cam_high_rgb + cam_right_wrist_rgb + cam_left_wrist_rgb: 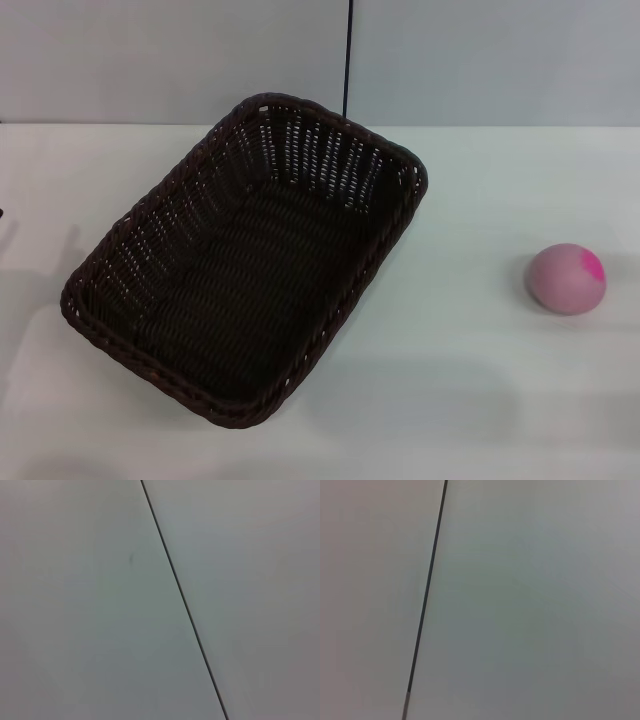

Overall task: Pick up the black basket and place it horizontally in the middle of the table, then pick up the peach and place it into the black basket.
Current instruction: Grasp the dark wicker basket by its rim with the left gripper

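The black basket [245,260] lies on the white table [470,380] left of centre, turned diagonally with one corner toward the back wall. It is empty. The peach [567,278], dusty pink with a magenta patch, sits on the table to the right, well apart from the basket. Neither gripper shows in the head view. Both wrist views show only a plain grey wall with a thin dark seam.
A grey wall with a dark vertical seam [348,55] stands behind the table's back edge. Bare white tabletop lies between the basket and the peach and along the front.
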`<state>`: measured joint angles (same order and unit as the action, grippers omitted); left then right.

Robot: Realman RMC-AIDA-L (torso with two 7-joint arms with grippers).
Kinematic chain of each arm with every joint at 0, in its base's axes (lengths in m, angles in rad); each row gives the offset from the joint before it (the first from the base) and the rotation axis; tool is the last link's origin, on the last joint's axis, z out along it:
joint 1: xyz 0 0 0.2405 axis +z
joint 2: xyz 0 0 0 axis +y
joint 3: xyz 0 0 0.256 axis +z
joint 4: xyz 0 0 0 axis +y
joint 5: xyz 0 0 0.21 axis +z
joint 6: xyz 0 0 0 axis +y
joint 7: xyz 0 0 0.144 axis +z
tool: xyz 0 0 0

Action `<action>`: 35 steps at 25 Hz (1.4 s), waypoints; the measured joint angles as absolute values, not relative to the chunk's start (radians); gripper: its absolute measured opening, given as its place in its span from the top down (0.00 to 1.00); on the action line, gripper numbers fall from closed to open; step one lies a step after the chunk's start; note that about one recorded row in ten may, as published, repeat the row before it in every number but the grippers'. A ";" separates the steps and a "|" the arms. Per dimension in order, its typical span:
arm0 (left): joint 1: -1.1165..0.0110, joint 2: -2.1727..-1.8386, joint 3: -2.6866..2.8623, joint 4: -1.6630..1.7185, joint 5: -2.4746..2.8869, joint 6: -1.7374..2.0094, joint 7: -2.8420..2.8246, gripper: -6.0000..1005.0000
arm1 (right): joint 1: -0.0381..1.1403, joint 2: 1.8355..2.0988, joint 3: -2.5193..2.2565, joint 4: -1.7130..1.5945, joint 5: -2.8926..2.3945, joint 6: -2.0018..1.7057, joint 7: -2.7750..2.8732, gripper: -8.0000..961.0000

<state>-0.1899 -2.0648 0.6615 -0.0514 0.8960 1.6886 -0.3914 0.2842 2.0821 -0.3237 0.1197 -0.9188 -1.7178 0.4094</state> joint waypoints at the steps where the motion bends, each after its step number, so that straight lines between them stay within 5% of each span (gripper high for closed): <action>1: -0.188 -2.065 0.661 -0.048 0.896 1.689 -0.391 0.22 | 0.284 2.082 -0.324 0.120 -0.919 -1.717 0.410 0.26; 11: -0.189 -2.061 0.673 -0.019 0.901 1.707 -0.440 0.24 | 0.281 2.083 -0.324 0.132 -0.919 -1.696 0.413 0.26; 23: -0.054 -2.004 0.876 0.825 1.192 1.519 -1.271 0.26 | 0.274 2.081 -0.315 0.125 -0.915 -1.708 0.413 0.26; 35: -0.206 -2.059 0.843 1.473 1.952 1.553 -2.020 0.28 | 0.264 2.080 -0.314 0.122 -0.913 -1.722 0.413 0.26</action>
<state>-0.2058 -2.0586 0.8428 1.4730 1.9517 1.5529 -2.0196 0.2642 2.0800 -0.3143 0.1222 -0.9129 -1.7217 0.4127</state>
